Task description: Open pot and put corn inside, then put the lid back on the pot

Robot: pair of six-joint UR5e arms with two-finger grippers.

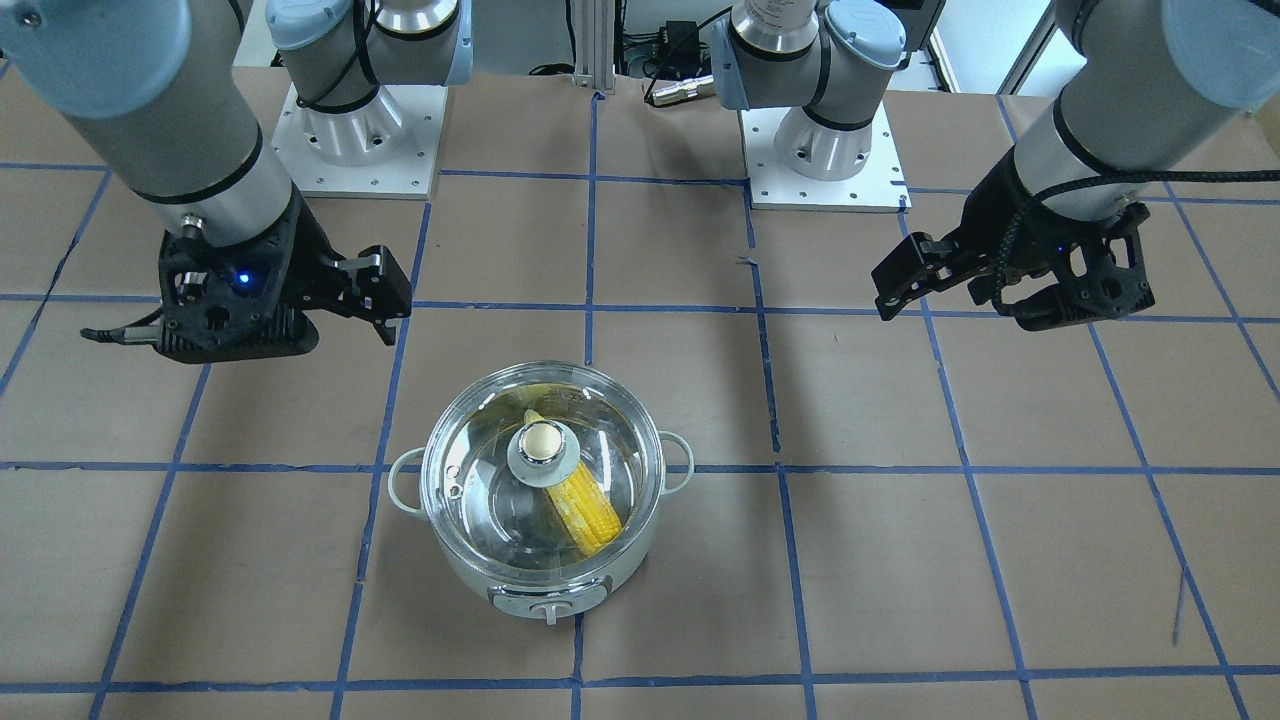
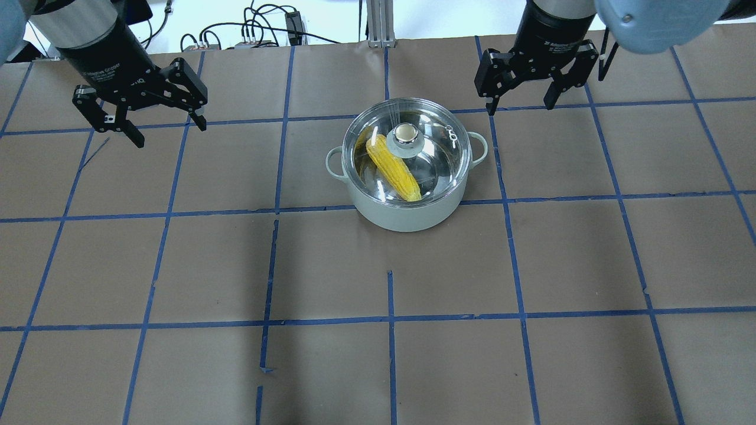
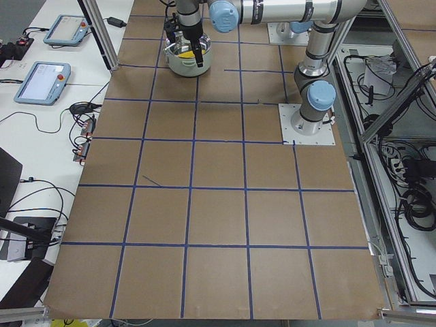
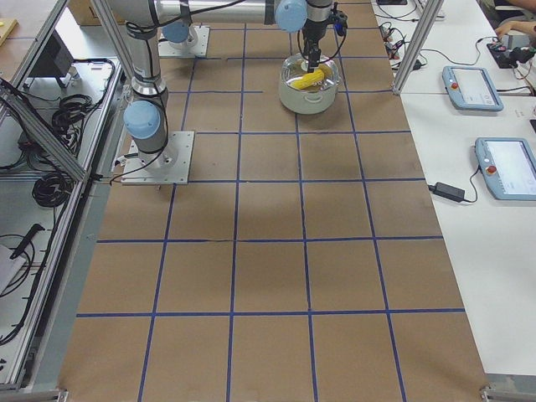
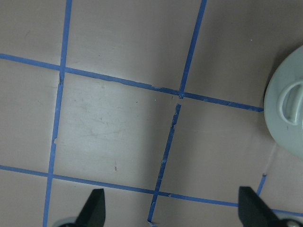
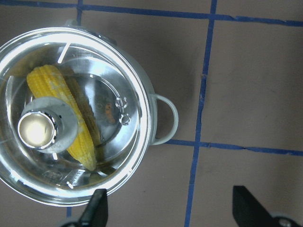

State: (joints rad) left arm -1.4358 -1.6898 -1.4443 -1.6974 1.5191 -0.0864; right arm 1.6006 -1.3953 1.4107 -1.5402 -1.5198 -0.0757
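At the far middle of the table sits the pale mint pot, its clear steel-rimmed lid seated on top, the yellow corn lying slantwise inside. The left gripper and right gripper hang wide apart-jawed, flanking it.

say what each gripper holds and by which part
Nothing is held: left gripper and right gripper are open, apart from the round clear glass lid on the pale mint pot.
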